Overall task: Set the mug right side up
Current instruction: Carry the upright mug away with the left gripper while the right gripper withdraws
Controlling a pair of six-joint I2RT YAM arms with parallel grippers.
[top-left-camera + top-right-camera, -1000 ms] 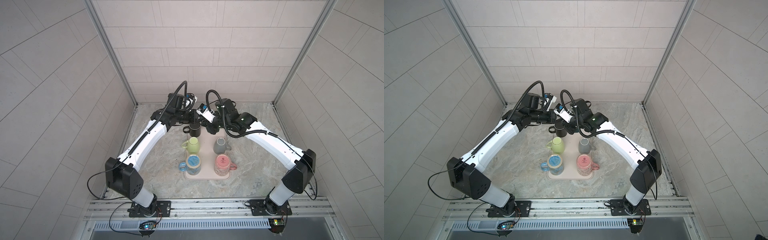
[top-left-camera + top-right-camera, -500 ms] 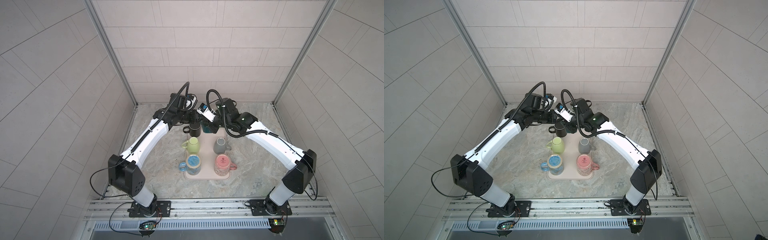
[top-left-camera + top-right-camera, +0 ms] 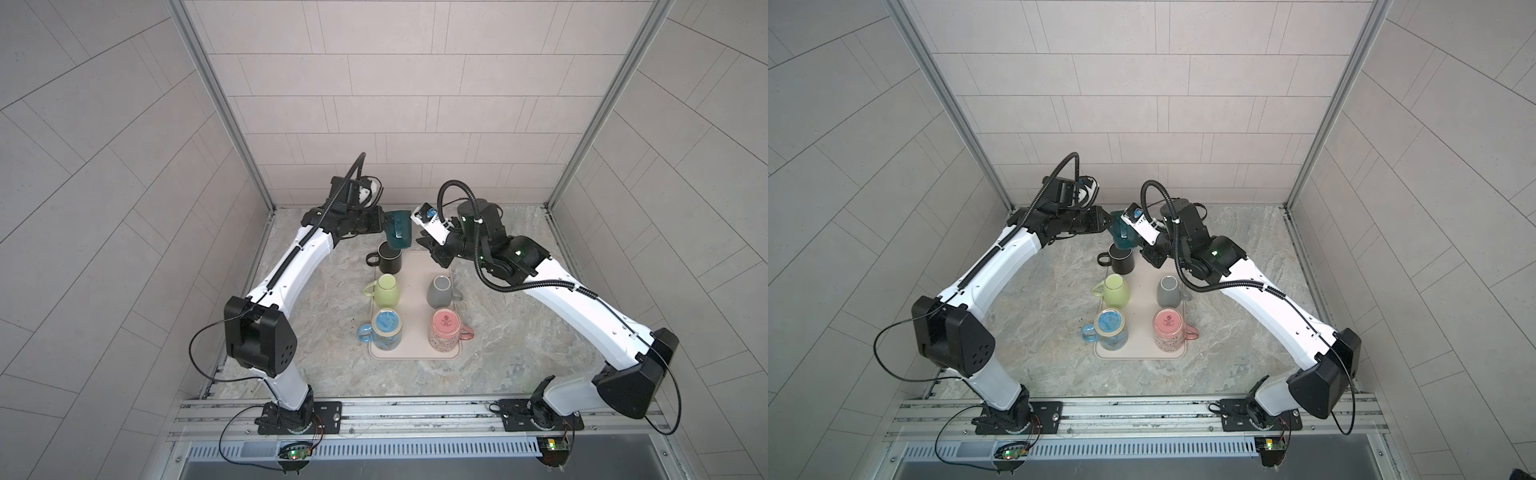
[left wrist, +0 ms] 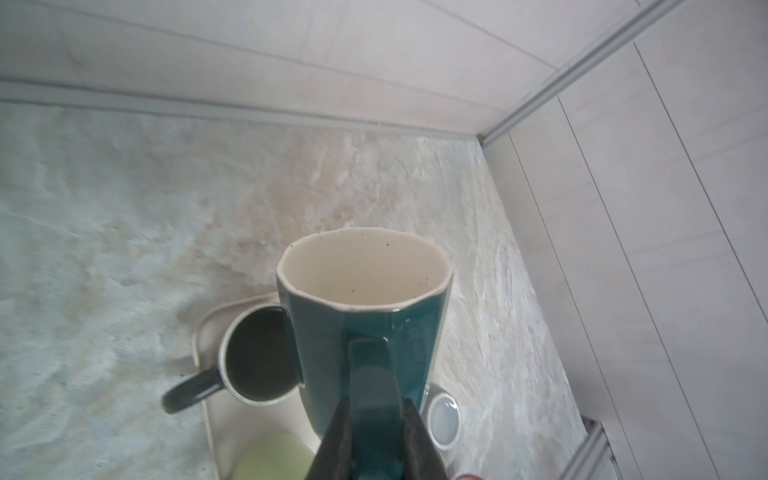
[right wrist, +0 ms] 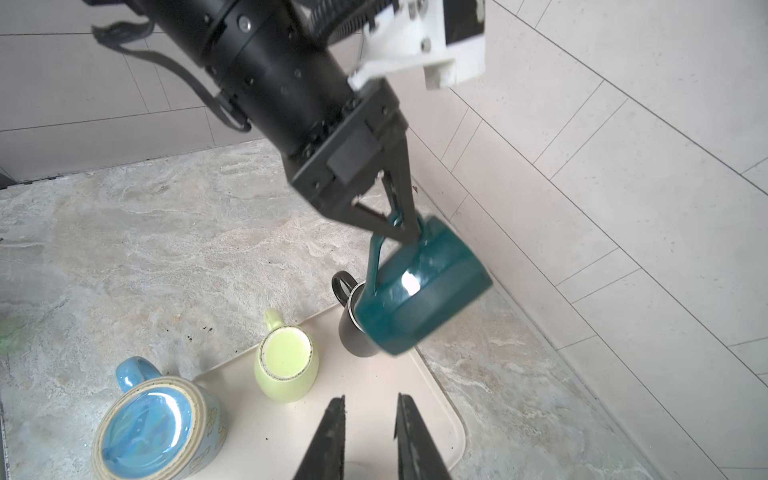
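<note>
Left pincer (image 3: 379, 221) is clamped on the handle of the teal mug (image 3: 398, 229), both fingers (image 4: 415, 436) pinching the handle flat. The mug is in the air, clear of the tray (image 3: 415, 270), and sticks out past the fingertips. It is tilted, not upright. In the left wrist view its cream mouth faces the camera. In the right wrist view its base faces the right pincer (image 5: 370, 398).

Right pincer: jaws a narrow gap apart, nothing between them. In both top views it sits just beside the teal mug, not touching, with its fingertips over the far end of the tray.

Directly under the left pincer's load is the black mug (image 3: 388, 259), upright on the tray's far corner, handle hanging off the tray edge. The teal mug's lower edge overlaps it in every view. There is probably a gap between them, but these angles can't confirm it.

On the left pincer's side, back toward the arm bases: green mug (image 3: 386, 289), base up, then blue mug (image 3: 386, 330). On the right pincer's side: grey mug (image 3: 440, 289), then pink mug (image 3: 444, 332). All four are on the tray, and the tray is on the stone table (image 3: 332, 311).
</note>
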